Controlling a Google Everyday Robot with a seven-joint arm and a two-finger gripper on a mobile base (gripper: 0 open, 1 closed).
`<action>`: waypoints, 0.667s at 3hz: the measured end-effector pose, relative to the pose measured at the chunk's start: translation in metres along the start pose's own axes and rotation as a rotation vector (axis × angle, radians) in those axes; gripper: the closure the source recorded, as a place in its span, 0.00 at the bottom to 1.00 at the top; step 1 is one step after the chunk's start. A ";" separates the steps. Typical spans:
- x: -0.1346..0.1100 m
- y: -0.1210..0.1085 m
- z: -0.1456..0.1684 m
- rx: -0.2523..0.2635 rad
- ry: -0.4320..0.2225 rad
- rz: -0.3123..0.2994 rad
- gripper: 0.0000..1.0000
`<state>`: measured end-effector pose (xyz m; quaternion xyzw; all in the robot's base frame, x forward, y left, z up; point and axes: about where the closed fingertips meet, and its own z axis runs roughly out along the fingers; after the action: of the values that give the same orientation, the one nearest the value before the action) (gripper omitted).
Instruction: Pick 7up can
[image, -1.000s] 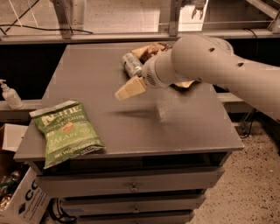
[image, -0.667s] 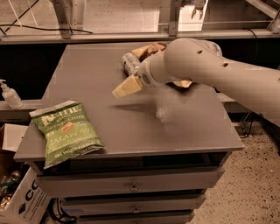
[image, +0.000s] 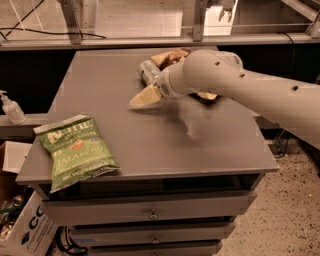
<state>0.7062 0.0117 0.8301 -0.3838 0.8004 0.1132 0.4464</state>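
Note:
The 7up can (image: 148, 72) lies on its side on the grey table (image: 150, 135), far centre, a silvery can with a shiny round end. Its right part is hidden behind my arm. My gripper (image: 145, 97), cream-coloured, hangs low over the table just in front of the can and slightly to its left. It comes in from the right on a thick white arm (image: 235, 85). It holds nothing that I can see.
A brown snack bag (image: 172, 55) lies right behind the can. A green jalapeño chip bag (image: 75, 150) lies at the table's front left corner. A soap bottle (image: 11, 109) stands on a ledge to the left. Drawers (image: 150, 212) sit under the table.
My gripper has moved a little to the left and toward the far side, closer to the can. The can and the bags have not moved.

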 end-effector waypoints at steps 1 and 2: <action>-0.001 -0.010 0.012 0.007 -0.007 0.018 0.18; 0.002 -0.015 0.016 0.014 -0.005 0.031 0.41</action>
<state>0.7268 0.0088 0.8221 -0.3679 0.8059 0.1155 0.4492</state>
